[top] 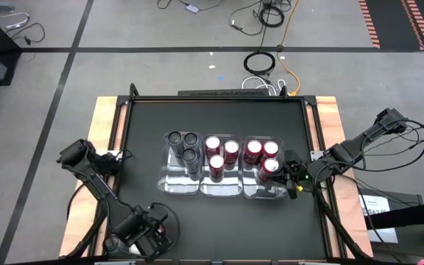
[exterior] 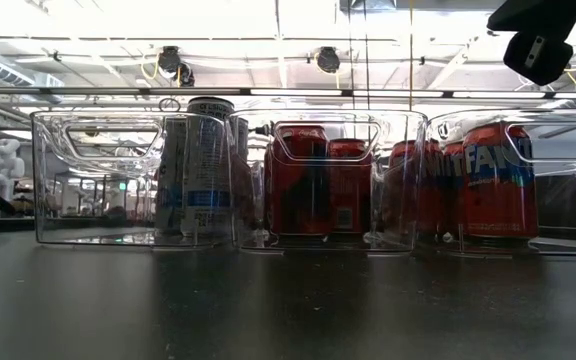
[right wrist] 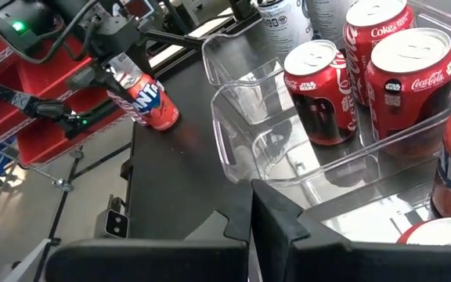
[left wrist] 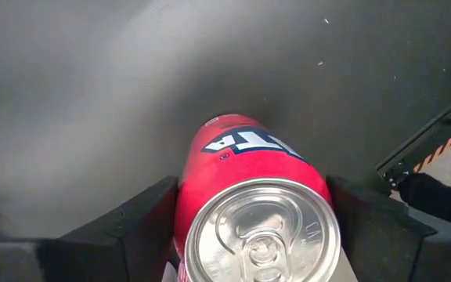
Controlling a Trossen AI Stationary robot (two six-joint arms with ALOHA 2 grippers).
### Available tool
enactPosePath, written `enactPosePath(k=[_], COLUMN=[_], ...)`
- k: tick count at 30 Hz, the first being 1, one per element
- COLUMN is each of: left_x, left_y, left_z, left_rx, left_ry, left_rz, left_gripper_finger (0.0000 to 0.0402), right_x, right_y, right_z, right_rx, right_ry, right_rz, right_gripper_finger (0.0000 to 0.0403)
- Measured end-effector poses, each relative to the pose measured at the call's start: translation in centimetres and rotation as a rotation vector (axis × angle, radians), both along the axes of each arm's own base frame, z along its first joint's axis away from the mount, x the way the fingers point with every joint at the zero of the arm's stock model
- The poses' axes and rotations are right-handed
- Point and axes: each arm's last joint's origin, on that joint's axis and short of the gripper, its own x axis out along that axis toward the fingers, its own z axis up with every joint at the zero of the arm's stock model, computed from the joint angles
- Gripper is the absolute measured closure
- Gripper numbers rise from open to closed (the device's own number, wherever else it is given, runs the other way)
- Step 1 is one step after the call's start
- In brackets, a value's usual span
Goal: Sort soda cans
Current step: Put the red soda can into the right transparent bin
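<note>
A red soda can [left wrist: 249,164] with a silver top stands between the fingers of my left gripper [left wrist: 257,227] near the table's near left corner [top: 140,234]. The right wrist view also shows this can [right wrist: 143,98] under that gripper [right wrist: 112,39]. Three clear trays stand side by side mid-table. The left tray [top: 169,177] holds grey cans [top: 184,146]. The middle tray [top: 221,188] and the right tray [top: 260,193] hold red cans [top: 223,153]. My right gripper [right wrist: 249,227] is shut and holds nothing. It hovers by the right tray's near right corner [top: 291,179]. My left gripper pinches the red can between its two fingers, on opposite sides of the wall just below the top rim [left wrist: 185,205]. The fingers come from above and point down along the can. The can's lower end [right wrist: 165,119] is at the table; I cannot tell whether it rests there.
Bare black tabletop [top: 219,228] lies between the trays and the near edge. Wooden strips [top: 103,118] border the table at the left and right. Cables [top: 260,62] lie on the floor beyond the far edge. A red rack [right wrist: 45,86] stands off the table's left side.
</note>
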Motion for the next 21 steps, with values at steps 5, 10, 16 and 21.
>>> enactPosePath(k=[5,10,16,21], left_x=[1.1,2.8,5.4,7.6], left_y=[1.3,3.4,5.7,7.6], left_z=[0.2,0.4,0.5,0.7], left_rx=[0.001,0.023,0.011,-0.012], left_ry=[0.0,-0.015,-0.084,-0.167], left_rz=[0.012,0.003,-0.038,-0.073], left_gripper_finger=[0.0102,0.0103,0.0104,0.0104], right_x=[0.0,0.0,0.0,0.0], right_y=[0.0,0.0,0.0,0.0], right_z=[0.0,0.0,0.0,0.0], right_rx=[-0.004,-0.012,-0.03,-0.043], right_ry=[0.0,0.0,-0.001,-0.002], right_rz=[0.002,0.005,0.014,0.02], right_gripper_finger=[0.0402,0.0402,0.0402,0.0402])
